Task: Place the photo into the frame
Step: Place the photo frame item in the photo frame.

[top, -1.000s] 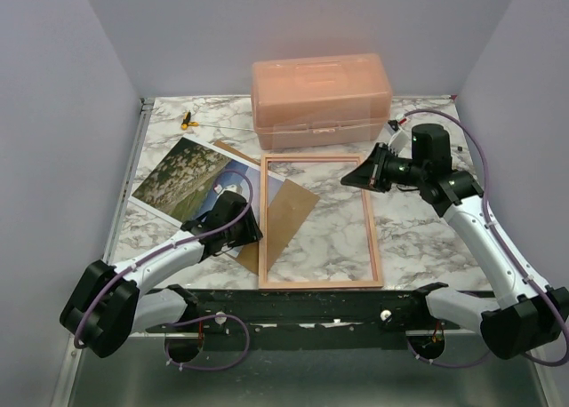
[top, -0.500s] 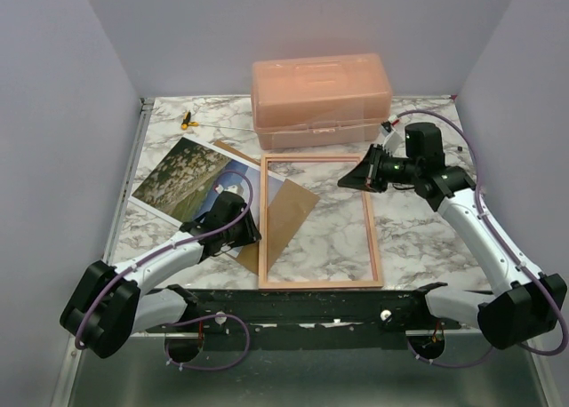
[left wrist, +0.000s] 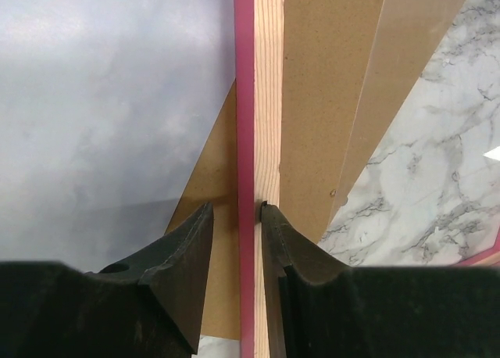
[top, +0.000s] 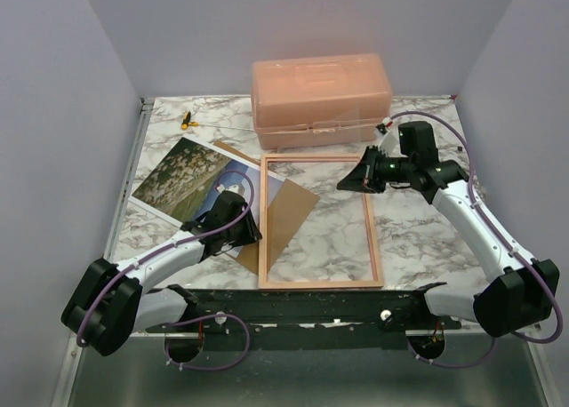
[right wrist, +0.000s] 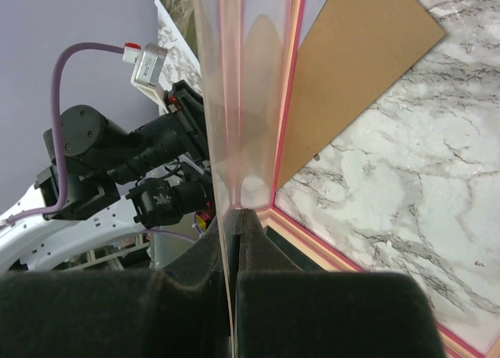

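The frame (top: 375, 238), with a thin pinkish-red and light wood border, lies flat on the marble table. My left gripper (top: 252, 235) sits at its left rail. In the left wrist view its jaws (left wrist: 236, 213) stand slightly apart astride the rail (left wrist: 258, 100), the right finger touching the wood. My right gripper (top: 347, 182) is at the frame's far right corner. In the right wrist view it (right wrist: 234, 216) is shut on the edge of the clear pane (right wrist: 250, 100), which stands edge-on. The photo (top: 182, 174) lies face up at the left, its right part on top of the brown backing board (top: 286, 213).
A salmon-pink lidded box (top: 320, 100) stands at the back behind the frame. A small yellow and black item (top: 187, 119) lies at the back left. Grey walls close in the left, back and right sides. A black bar (top: 311, 302) runs along the near edge.
My right wrist has swung a little toward the back and left, its fingers staying at the frame's far right corner. The left arm has barely moved.
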Controlling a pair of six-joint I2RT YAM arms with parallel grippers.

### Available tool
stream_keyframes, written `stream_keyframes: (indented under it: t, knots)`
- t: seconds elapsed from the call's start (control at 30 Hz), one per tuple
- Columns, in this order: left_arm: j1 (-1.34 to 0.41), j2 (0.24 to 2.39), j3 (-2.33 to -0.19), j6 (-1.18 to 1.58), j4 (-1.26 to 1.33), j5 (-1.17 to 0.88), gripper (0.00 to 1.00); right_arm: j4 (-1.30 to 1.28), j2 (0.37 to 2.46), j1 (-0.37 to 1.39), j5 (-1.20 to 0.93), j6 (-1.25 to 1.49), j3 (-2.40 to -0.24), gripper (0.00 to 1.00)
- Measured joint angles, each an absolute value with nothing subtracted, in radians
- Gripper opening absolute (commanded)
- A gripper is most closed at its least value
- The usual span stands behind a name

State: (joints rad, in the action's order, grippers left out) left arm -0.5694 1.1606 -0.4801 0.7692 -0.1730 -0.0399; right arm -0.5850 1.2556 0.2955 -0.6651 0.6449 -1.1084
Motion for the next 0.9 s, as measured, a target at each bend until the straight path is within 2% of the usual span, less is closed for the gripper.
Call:
stream_keyframes:
  t: [0.9]
  knots:
    - [-0.569,1.179,-0.494,0.748,-0.173,-0.046,0.29,-0.569,1.333,0.295,-0.721,0.658,-1.127,0.01]
